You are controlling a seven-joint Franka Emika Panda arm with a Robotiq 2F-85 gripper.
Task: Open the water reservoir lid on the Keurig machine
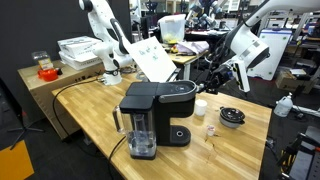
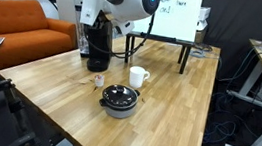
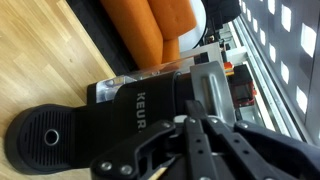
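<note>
The black Keurig machine stands mid-table with its clear water tank on the near side. It also shows in an exterior view, under the arm. In the wrist view the Keurig fills the middle, with its round drip tray at the left and the greyish lid handle at the right. My gripper hovers close over the machine with its fingers together and nothing between them. In an exterior view the gripper sits just beyond the brew head.
A white mug and a small round black dish stand on the wooden table beside the machine; both also show in an exterior view. A whiteboard and an orange sofa stand beyond.
</note>
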